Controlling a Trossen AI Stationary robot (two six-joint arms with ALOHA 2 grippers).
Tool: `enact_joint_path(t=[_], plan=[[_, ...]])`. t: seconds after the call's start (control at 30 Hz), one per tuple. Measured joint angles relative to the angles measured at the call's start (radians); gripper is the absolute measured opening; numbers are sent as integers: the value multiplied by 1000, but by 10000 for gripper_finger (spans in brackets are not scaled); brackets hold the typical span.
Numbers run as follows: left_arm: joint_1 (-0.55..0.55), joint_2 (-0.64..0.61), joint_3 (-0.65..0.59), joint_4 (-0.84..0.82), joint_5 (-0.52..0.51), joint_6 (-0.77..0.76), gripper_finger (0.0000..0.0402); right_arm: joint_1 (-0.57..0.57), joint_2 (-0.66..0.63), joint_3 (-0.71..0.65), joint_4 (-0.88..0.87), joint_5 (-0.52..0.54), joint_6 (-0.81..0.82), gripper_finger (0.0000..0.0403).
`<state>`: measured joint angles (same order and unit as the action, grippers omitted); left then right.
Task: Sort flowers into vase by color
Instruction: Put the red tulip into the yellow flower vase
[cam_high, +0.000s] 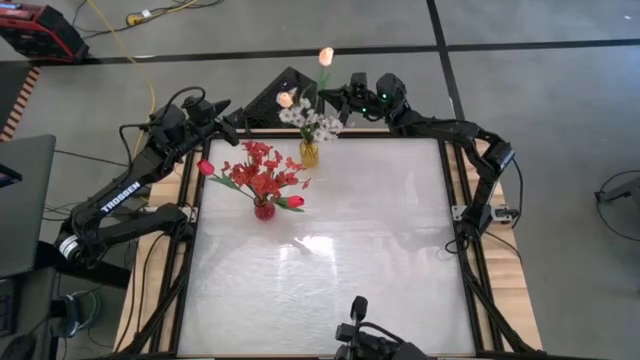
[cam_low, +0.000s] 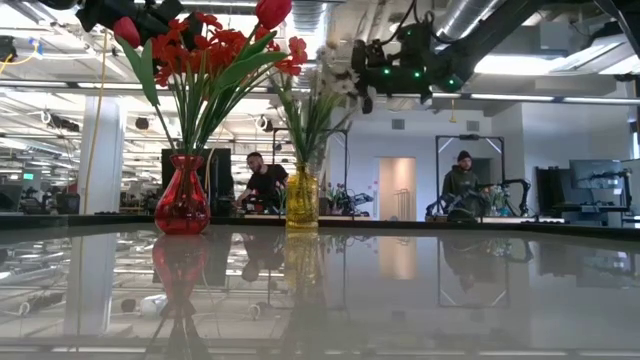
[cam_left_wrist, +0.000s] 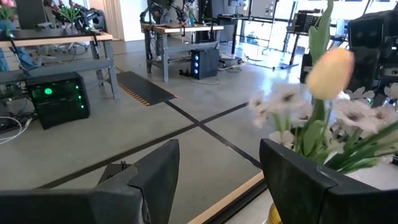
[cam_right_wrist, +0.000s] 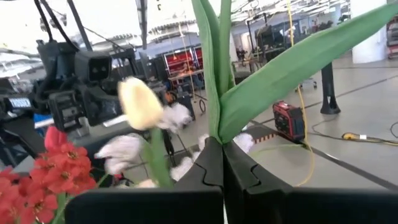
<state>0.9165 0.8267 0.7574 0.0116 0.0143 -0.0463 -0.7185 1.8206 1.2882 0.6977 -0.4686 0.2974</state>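
A red vase stands on the table and holds red sprays and red tulips. Behind it, a yellow vase holds white blossoms and a cream tulip. My right gripper hovers high over the yellow vase, shut on a second cream tulip. My left gripper is open in the air left of the yellow vase, touching nothing. My right gripper pinches the cream tulip's green stem between its two fingers, just below the long leaves. It comes level from the table's far right side, across the stem. The flower stands about upright, blossom above the fingers. White blossoms hide its lower end.
The table's white surface lies open toward the near edge. A third dark device sits at the near edge. A red box and cables lie on the floor beyond the far left corner. People sit at desks in the room behind.
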Motion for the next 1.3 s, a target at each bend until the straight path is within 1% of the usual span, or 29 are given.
enact_joint_path(t=[0.3,0.57,0.77,0.93,1.2,1.3], plan=[[0,0,0,0,0,0,212,26,0,-3,-61,15,-94,15],[0,0,0,0,0,0,212,38,0,-3,-159,15,-237,15],[0,0,0,0,0,0,212,38,0,-3,-198,14,-288,15],[0,0,0,0,0,0,212,37,0,-3,-247,0,-351,34],[0,0,0,0,-1,-1,212,38,-16,1,-288,-2,-359,42],[0,0,0,0,-2,0,212,38,-33,39,-334,-2,-356,53]])
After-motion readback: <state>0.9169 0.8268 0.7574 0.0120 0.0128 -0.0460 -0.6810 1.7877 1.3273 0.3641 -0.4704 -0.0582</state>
